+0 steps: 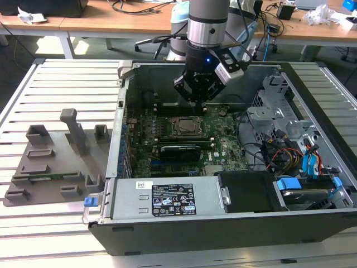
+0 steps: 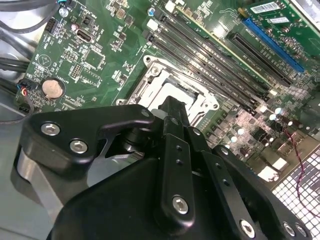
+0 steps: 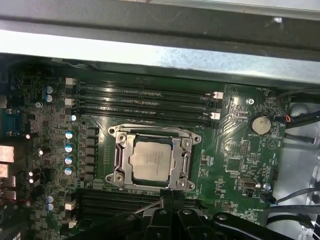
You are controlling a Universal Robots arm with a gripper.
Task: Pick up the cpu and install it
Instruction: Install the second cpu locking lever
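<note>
Silvery-grey, one cpu [image 3: 153, 161] sits in its socket frame [image 3: 120, 159]; the gripper [image 1: 196, 98] jaws are shut on nothing.

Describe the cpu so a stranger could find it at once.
Look inside the open computer case at the green motherboard. Near its middle, between two banks of long black memory slots, sits a metal socket frame. The cpu is the pale silvery square within it.

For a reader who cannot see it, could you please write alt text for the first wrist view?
A silvery square cpu sits inside the metal socket frame at the middle of a green motherboard. Black memory slots run beside the socket, a round coin battery lies to one side, and the black gripper hangs near the socket.
</note>
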